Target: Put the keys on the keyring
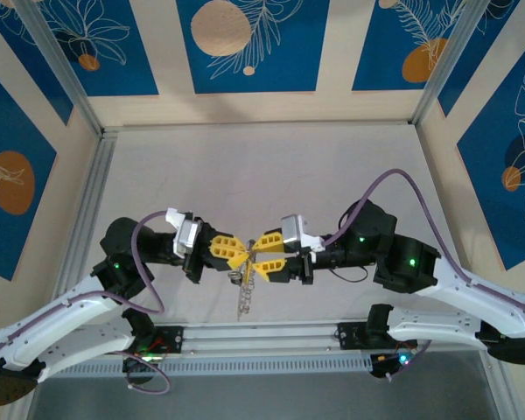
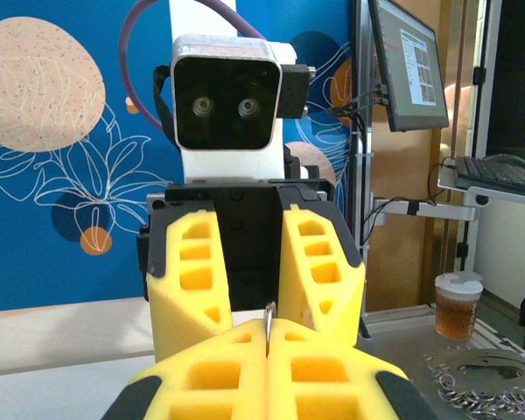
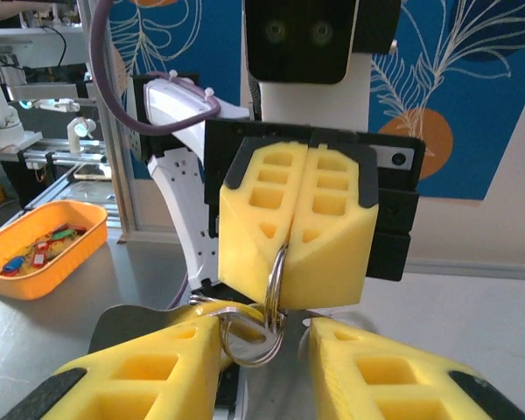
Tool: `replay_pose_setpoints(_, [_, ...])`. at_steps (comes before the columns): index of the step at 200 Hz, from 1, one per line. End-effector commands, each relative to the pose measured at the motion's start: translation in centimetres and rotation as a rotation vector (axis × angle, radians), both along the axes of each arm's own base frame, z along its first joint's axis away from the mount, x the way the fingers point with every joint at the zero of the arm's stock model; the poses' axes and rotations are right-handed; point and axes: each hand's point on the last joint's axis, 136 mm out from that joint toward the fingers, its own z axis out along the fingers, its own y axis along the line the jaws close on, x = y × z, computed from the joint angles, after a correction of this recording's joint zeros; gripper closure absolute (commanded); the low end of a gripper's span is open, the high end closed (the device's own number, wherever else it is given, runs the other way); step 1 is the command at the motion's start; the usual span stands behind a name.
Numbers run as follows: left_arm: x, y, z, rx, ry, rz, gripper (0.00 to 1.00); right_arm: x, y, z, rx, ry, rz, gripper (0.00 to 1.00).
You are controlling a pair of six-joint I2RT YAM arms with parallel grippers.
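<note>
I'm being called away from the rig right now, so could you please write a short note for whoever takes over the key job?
Left gripper: shut on the keyring, holding it edge-on.
Right gripper: jaws apart, with the ring's lower loops between them and no firm clamp visible.
Keys: a small bunch hangs under the two grippers, above the table.
Done: the ring is held off the table between both grippers. Whether any key is already threaded is too small to tell.
Left: thread the remaining keys on, then check.
</note>
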Motion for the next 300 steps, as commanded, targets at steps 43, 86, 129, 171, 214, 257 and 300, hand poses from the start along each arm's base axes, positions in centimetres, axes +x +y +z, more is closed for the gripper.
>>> replay_pose_setpoints(43, [-1.0, 0.4, 1.0, -0.04, -0.031, -0.04, 1.0, 0.7, -0.1, 1.5, 0.063, -0.04, -0.041, 0.75])
replay_pose_setpoints(86, [-1.1, 0.5, 1.2, -0.049, -0.033, -0.039, 1.0, 0.9, 0.4, 0.6, 0.028, -0.032, -0.041, 0.94])
replay_pose_setpoints(129, [-1.0, 0.6, 1.6, -0.061, -0.036, -0.038, 1.0, 0.4, 0.8, 0.0, -0.008, -0.015, -0.001, 0.81])
replay_pose_setpoints(171, [-1.0, 0.6, 1.7, -0.057, -0.041, -0.031, 1.0, -0.4, -0.3, -0.1, -0.007, -0.032, 0.022, 0.76])
replay_pose_setpoints(214, [-1.0, 0.6, 1.9, -0.053, -0.042, -0.03, 1.0, -0.9, -1.7, 0.3, 0.009, -0.056, 0.02, 0.71])
replay_pose_setpoints(257, [-0.9, 0.4, 2.0, -0.05, -0.038, -0.035, 1.0, -0.8, -2.2, 1.3, 0.058, -0.073, 0.001, 0.7])
replay_pose_setpoints(300, [-0.8, 0.2, 2.0, -0.05, -0.035, -0.036, 1.0, -0.3, -0.6, 1.0, 0.033, -0.057, 0.016, 0.76])
